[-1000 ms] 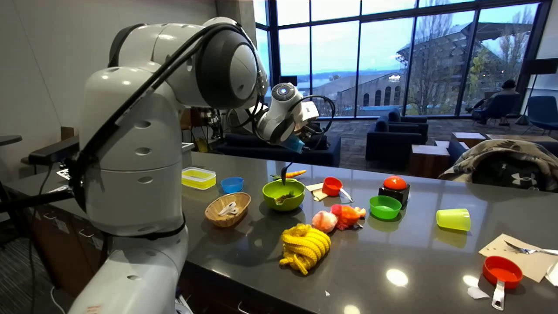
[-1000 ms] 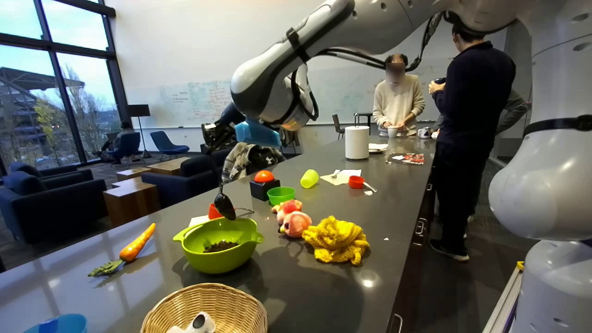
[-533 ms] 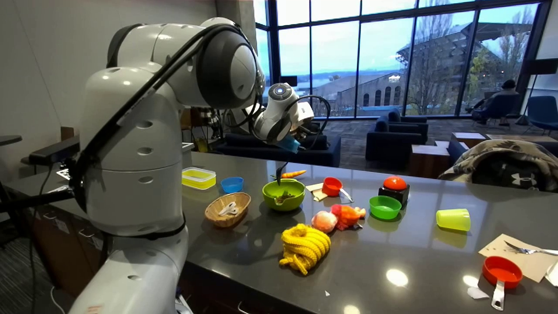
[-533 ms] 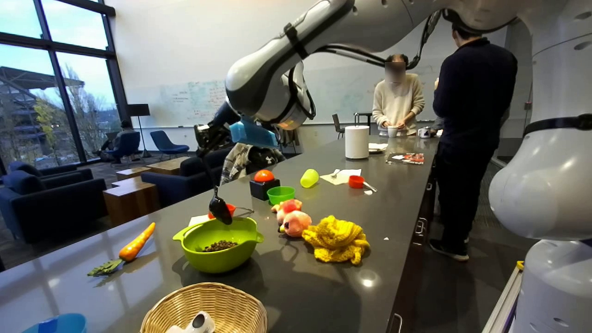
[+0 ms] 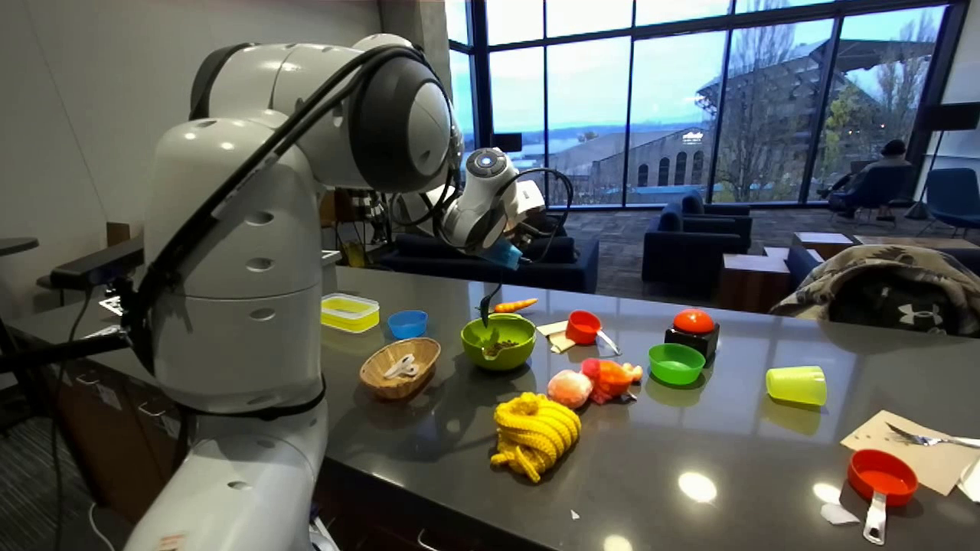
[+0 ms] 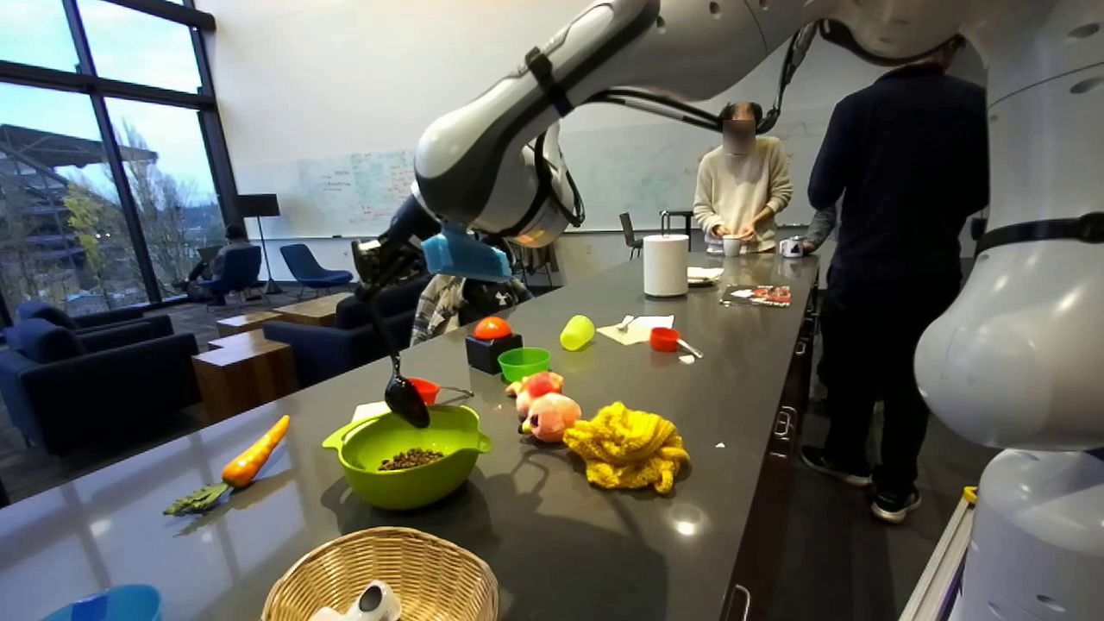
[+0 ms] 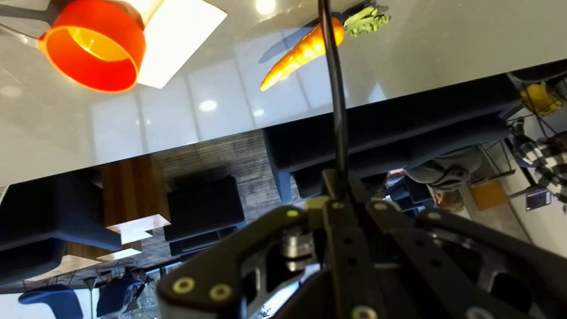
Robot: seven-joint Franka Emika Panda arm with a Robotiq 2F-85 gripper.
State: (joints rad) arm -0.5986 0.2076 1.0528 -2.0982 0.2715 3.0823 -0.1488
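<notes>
Spoon head (image 6: 405,402) in exterior views only

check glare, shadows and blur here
In the wrist view, the paper is nearly washed out and the gripper dark, slightly blurred; in both exterior views, the counter shows bright glare spots; in an exterior view, the green bowl throws a soft shadow.

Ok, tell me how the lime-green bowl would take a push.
The lime-green bowl would probably slide, since the counter looks smooth and glossy. It seems stiff: its walls hold a clean curve. The brown pieces inside lie loosely heaped, so they might shift.
</notes>
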